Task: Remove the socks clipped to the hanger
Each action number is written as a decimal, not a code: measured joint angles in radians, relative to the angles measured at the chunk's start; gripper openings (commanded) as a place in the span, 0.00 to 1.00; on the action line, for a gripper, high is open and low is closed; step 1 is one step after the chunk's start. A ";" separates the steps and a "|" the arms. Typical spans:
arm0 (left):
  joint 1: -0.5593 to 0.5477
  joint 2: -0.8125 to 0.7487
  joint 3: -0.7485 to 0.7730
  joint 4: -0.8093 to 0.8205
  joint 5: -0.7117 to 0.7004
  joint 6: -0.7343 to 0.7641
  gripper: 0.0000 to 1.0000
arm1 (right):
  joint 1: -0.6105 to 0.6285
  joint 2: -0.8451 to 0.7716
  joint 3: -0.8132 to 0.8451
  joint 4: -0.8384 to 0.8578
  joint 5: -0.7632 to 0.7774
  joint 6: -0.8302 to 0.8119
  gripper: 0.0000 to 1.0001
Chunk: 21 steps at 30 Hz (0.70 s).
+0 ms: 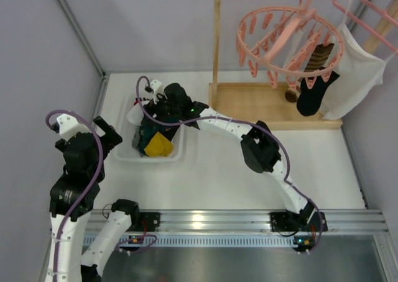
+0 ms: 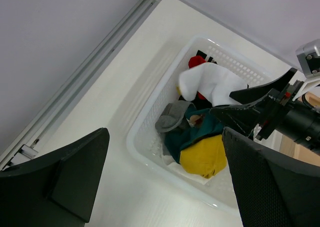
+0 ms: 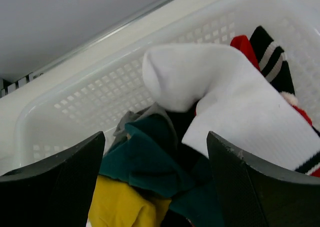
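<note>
Hovering above socks (image 3: 225, 102) in basket (image 3: 95, 99), right gripper (image 3: 155, 159) spread empty; left gripper (image 2: 165, 179) likewise

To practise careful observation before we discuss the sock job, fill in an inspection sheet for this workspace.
Surface: white table, with the wooden rack on its far side.
Job's things: round pink hanger holds a clipped black sock and a brown striped sock; white sock, teal sock and yellow sock lie in the white basket.
Clutter: white garment hanging beside the round hanger.
Grippers: left gripper open, empty, facing the basket; right gripper open, empty, over the basket's socks.
Cables: purple left cable and right cable run along the arms.
Surroundings: grey walls, metal rail.
</note>
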 measured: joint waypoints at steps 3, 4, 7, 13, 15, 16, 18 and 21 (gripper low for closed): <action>0.000 -0.005 -0.005 0.001 0.009 0.000 0.98 | 0.002 -0.053 -0.089 0.007 0.007 0.002 0.82; 0.000 -0.006 -0.009 0.000 0.013 -0.001 0.98 | 0.003 -0.086 -0.140 0.016 0.012 0.002 0.82; 0.000 -0.006 -0.028 0.000 0.030 -0.004 0.98 | 0.004 -0.227 -0.312 0.022 0.034 0.006 0.88; 0.000 -0.006 -0.044 0.009 0.169 0.007 0.98 | -0.010 -0.681 -0.760 0.113 0.085 0.013 0.94; 0.000 -0.006 -0.059 0.024 0.243 0.011 0.98 | -0.022 -0.861 -0.914 0.134 0.116 0.001 0.95; 0.000 -0.006 -0.072 0.033 0.285 0.013 0.98 | -0.032 -0.961 -0.994 0.134 0.144 -0.005 0.95; 0.000 -0.006 -0.112 0.060 0.358 0.024 0.98 | -0.067 -1.147 -1.136 0.121 0.197 -0.005 0.98; -0.001 -0.004 -0.168 0.077 0.431 0.040 0.98 | -0.203 -1.386 -1.292 0.061 0.234 0.023 0.99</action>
